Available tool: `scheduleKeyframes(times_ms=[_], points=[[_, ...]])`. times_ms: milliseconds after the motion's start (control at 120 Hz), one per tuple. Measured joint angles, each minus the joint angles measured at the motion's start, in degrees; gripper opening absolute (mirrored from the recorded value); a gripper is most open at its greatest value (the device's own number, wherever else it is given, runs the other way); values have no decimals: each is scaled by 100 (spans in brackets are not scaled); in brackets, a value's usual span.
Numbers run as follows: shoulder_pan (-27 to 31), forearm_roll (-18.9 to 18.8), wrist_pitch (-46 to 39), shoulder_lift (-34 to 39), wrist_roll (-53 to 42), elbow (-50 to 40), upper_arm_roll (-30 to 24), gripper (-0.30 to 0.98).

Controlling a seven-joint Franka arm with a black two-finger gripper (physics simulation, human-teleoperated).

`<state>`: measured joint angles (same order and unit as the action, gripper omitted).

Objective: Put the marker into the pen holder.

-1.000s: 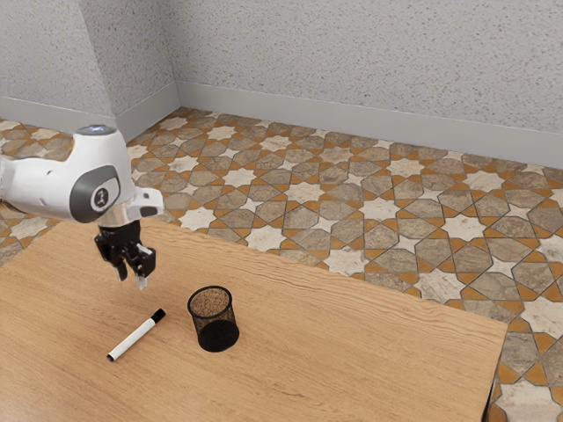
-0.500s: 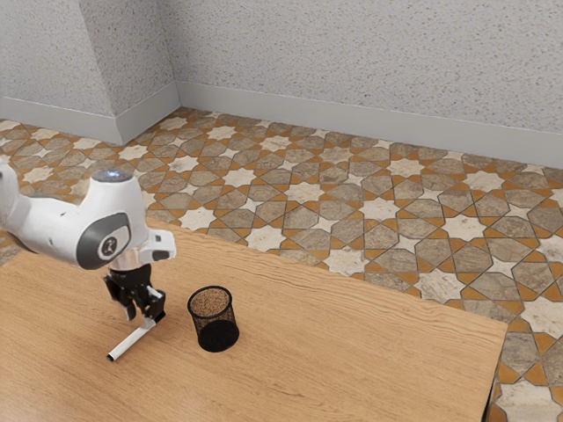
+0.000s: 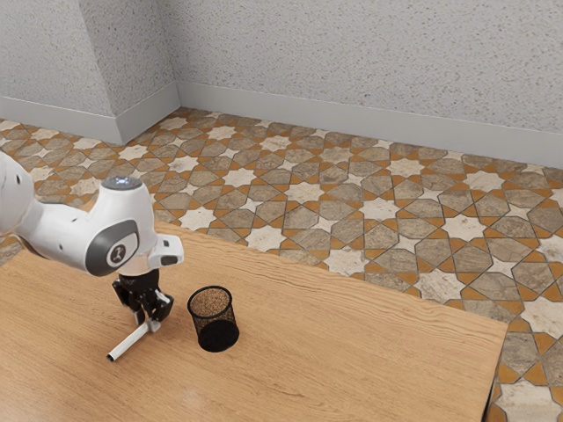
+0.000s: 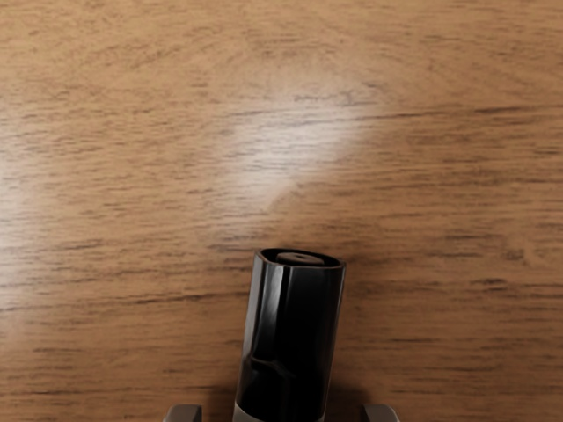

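White marker point(image 3: 128, 343) with black cap point(image 4: 294, 338), flat on wooden counter point(image 3: 352, 352).
Pincer point(image 3: 147, 323): fingers apart, astride marker near cap; its long axis roughly square to their closing line. Black mesh pen holder point(image 3: 217, 334) nearby.

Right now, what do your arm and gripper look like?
My arm is white, smooth and rounded, with a dark grey side panel, a small round mark on that, and a grey disc on top. My gripper is black with paler fingertips.
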<state>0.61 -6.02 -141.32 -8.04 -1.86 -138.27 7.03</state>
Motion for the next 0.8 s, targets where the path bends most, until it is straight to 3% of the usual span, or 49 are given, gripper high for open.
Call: scheduleKeyframes(times_ms=[300, 433, 550, 800], points=[[9, -54, 55, 365, 107, -5, -61, -6], [-30, -94, 212, 1410, 189, 41, -298, -9], [-287, -98, 401, 1878, 259, 345, -456, -10], [-495, -9, 622, 1869, 384, 677, -982, -10]])
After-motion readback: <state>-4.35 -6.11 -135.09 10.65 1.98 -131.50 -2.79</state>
